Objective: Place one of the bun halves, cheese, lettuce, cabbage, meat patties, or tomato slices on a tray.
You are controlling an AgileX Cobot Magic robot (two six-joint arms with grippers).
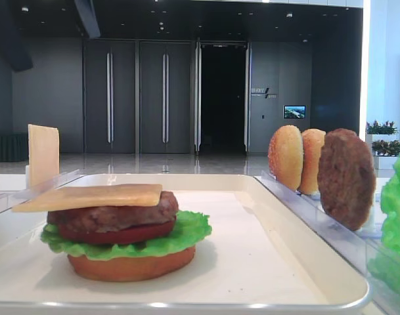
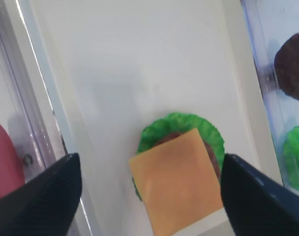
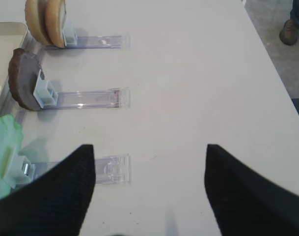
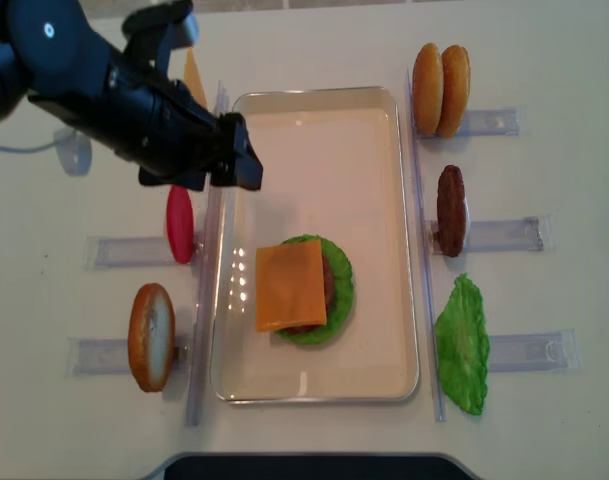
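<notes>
A half-built burger is seen near the middle of the cream tray (image 4: pixel 384 240), where a bun half (image 1: pixel 131 266), lettuce (image 1: pixel 180 236), a tomato slice (image 1: pixel 114 233) and a meat patty (image 1: pixel 111 215) are stacked beneath a slice of cheese (image 4: pixel 289 285) that overhangs the pile on one side. The left tool (image 4: pixel 229 150) is held spread wide and empty above the tray's left rim, well apart from the stack; its two dark fingers (image 2: pixel 36 196) are seen framing the cheese from above in the left wrist view. The right tool (image 3: pixel 149 191) is likewise spread and empty over the bare white surface (image 3: pixel 198 73), near the clear racks.

A top is still wanted, and the remaining pieces are stood on edge in racks beside the tray: a lone bun half (image 4: pixel 151 336) and a red tomato slice (image 4: pixel 180 224) on the left, a pair of bun halves (image 4: pixel 441 88), a spare patty (image 4: pixel 451 210) and a second lettuce leaf (image 4: pixel 462 343) on the right. A spare cheese slice (image 1: pixel 43 154) is stood at the far left.

The lone bun half is judged the likely next pick. It is expected to be light and fairly firm, with a matt crust that should not slip. It is best taken across its two faces near the upper edge, clear of the rack's clip. The stack is judged to be easily disturbed, the cheese above all, being thin and poorly supported.
</notes>
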